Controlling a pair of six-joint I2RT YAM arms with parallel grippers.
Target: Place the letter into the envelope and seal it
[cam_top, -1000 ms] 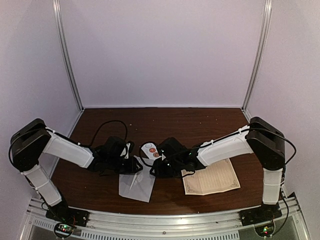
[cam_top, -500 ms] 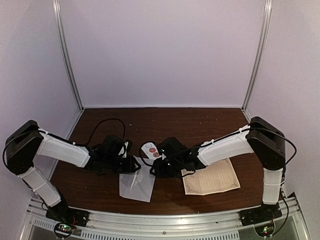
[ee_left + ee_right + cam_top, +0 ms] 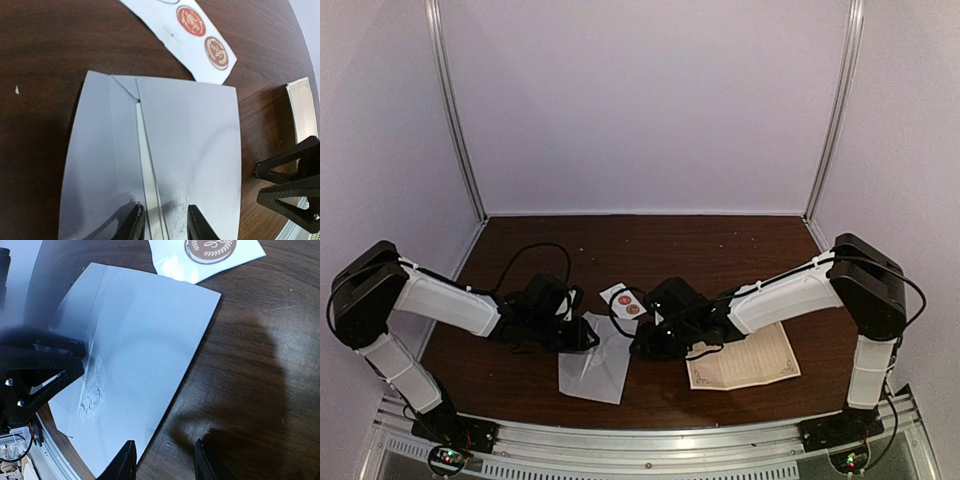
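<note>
Paperwork sits on the dark wooden bench (image 3: 720,250): the pale grey envelope (image 3: 595,372) lies flat near the front edge, a little left of centre. The cream letter (image 3: 745,358) with its ornate border lies well apart to its right, outside the envelope. A white strip of round stickers (image 3: 626,302) rests just behind the envelope, its corner close to the envelope's far edge. Both arms reach inward and low, so that their tips meet over the envelope from opposite sides. The left end effector (image 3: 165,227) stands narrowly parted with its tips down at the envelope's surface. A thin pale seam of the paper runs between the two fingers (image 3: 136,225) without filling the gap. The paper is crinkled just beside them, but whether they press on it cannot be told. The right end effector (image 3: 165,460) is also partly parted and closes on nothing. It straddles the envelope's right edge, one finger above the paper and the other above bare wood, with its shadow falling on the bench. In the left wrist view the right arm's black fingers show close beside that same edge, and the letter's border peeks in behind them.
</note>
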